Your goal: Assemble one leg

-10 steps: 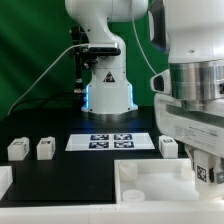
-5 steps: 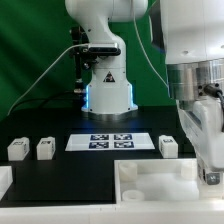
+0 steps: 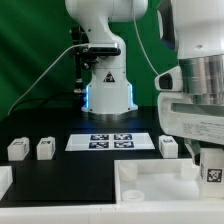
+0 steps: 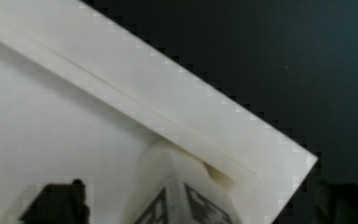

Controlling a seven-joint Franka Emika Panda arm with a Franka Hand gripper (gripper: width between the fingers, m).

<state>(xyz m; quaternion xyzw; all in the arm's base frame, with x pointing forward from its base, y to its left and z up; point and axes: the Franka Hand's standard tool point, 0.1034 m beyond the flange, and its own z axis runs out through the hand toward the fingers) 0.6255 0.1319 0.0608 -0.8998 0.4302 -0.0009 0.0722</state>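
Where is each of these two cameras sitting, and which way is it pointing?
Exterior view: off the arm, low over the table, facing the robot's base; it shows that base and, large at the exterior view's right, the hand.
Wrist view: on the wrist, looking past the hand down at a corner of the white panel; both dark fingers show.
Shared: the white panel and the leg at the hand.
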